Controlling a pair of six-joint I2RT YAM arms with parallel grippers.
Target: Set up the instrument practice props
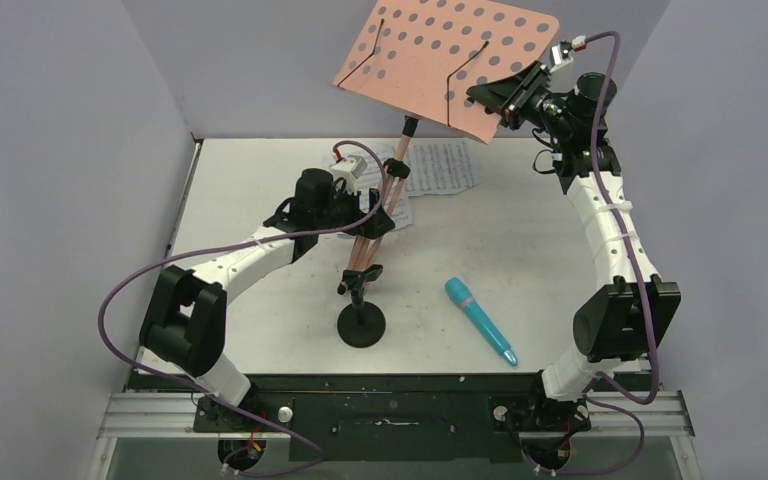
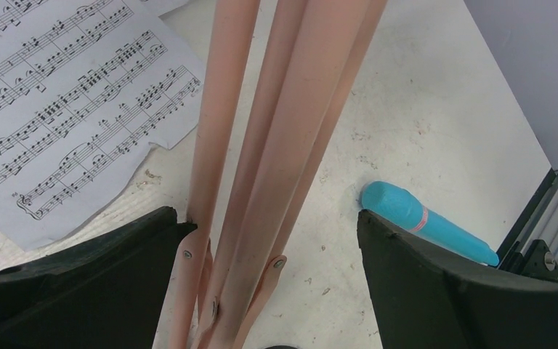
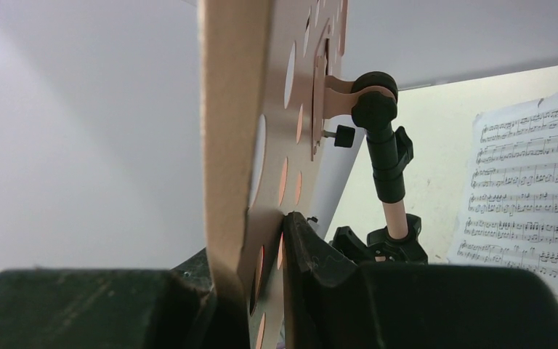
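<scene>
I see my right gripper (image 1: 507, 100) clamped on the tray edge of the music stand (image 1: 410, 85), my left gripper (image 2: 272, 218) spread around its legs, note-printed sheet music (image 2: 65, 109) by its left finger.

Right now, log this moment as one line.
left jaws: open, astride music stand legs | right jaws: shut on its desk edge | microphone, mic stand, sheet music: on table

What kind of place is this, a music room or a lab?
Probably a robot test booth: plain grey walls box in a white table, and two robot arms are bolted at its edge.
</scene>
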